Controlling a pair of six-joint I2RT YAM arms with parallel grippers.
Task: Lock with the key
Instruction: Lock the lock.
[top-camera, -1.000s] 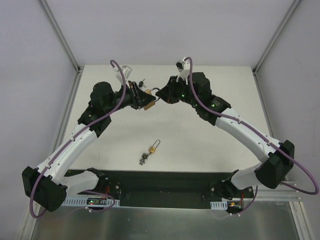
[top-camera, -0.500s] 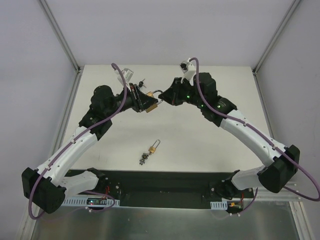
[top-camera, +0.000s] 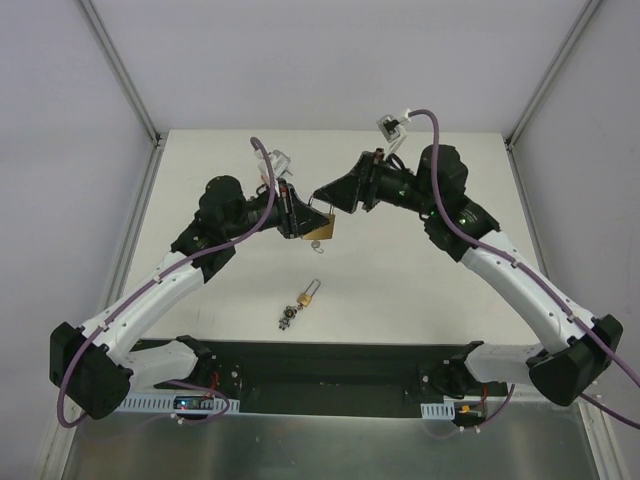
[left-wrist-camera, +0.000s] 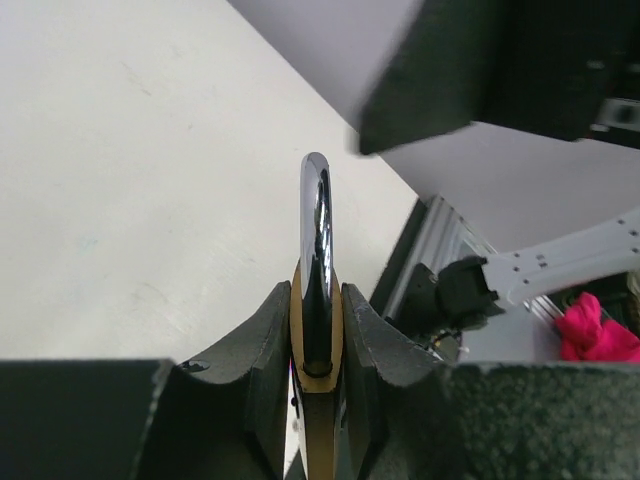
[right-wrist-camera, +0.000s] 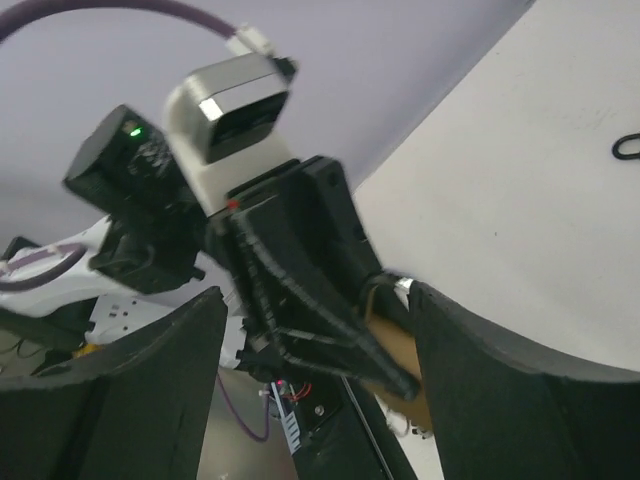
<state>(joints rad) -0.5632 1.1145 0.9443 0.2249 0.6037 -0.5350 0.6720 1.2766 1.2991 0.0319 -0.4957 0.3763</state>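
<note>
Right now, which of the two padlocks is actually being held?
The upper brass padlock, clamped between the jaws of the left gripper. The other padlock lies loose on the table, with neither gripper touching it.

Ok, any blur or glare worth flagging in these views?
Top external: sharp and evenly lit, shadows faint. Left wrist: the padlock carries a bright glare streak down its shackle; the dark shape at the top edge is blurred. Right wrist: soft overall, its own fingers out of focus.
</note>
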